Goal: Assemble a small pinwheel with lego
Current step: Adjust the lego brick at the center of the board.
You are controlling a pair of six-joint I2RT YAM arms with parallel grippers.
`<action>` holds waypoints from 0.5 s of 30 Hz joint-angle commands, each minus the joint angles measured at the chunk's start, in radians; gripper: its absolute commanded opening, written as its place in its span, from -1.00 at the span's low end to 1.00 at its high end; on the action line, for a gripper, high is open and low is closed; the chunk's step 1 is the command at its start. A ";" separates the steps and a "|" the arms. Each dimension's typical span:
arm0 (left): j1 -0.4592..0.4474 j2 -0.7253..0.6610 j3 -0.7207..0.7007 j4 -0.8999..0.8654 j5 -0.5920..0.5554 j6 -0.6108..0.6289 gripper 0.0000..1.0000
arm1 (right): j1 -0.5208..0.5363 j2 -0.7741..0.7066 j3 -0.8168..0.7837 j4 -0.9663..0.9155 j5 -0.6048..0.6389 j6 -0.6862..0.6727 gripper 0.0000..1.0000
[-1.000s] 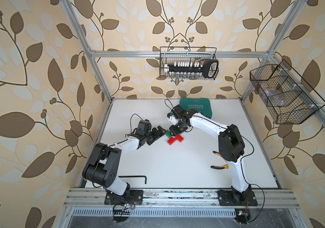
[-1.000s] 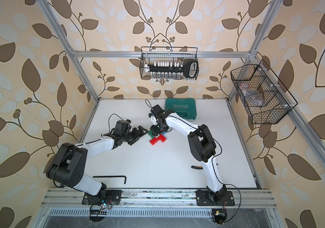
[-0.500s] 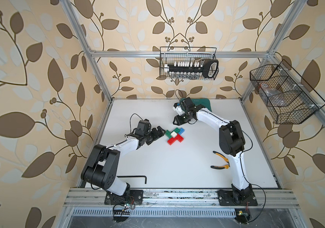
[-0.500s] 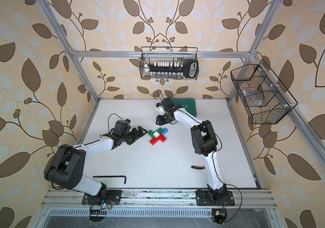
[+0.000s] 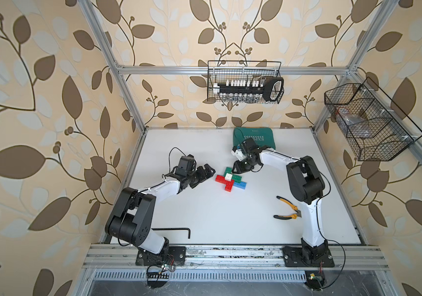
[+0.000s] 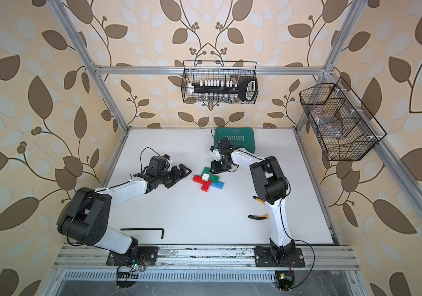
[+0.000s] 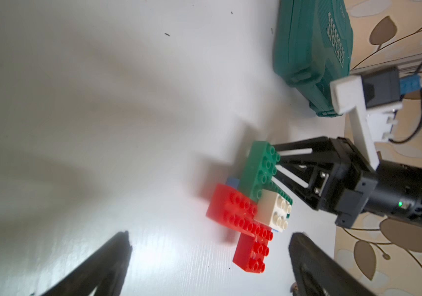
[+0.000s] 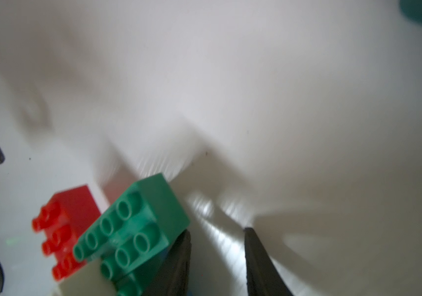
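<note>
The right pincer, apart and empty, has returned beside the red-green-blue plastic brick pinwheel mid-frame; left pincer gapes; assembly looks complete.

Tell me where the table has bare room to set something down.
Bare: the wide stretch between pinwheel, pliers and hex key; also the back corner beside the teal case. Crowded: around the pinwheel, between left tool and right tool.

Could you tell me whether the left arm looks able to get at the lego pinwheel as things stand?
Probably yes: the left gripper is open, pointed at the pinwheel with only bare table between them. The right gripper sits at its far side, out of that path.
</note>
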 commanded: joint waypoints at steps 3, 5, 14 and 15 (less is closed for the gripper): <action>0.004 -0.055 0.014 -0.009 0.015 0.017 0.98 | 0.016 -0.183 -0.266 0.120 0.005 0.094 -0.29; 0.004 -0.068 0.028 -0.033 -0.002 0.029 0.98 | 0.021 -0.241 -0.353 0.174 -0.014 0.134 -0.28; 0.008 -0.185 0.221 -0.273 -0.533 0.488 0.98 | -0.103 -0.737 -0.572 0.295 0.137 0.081 0.40; 0.011 -0.183 0.220 -0.271 -0.638 0.531 0.98 | -0.126 -0.791 -0.617 0.352 0.187 0.050 0.60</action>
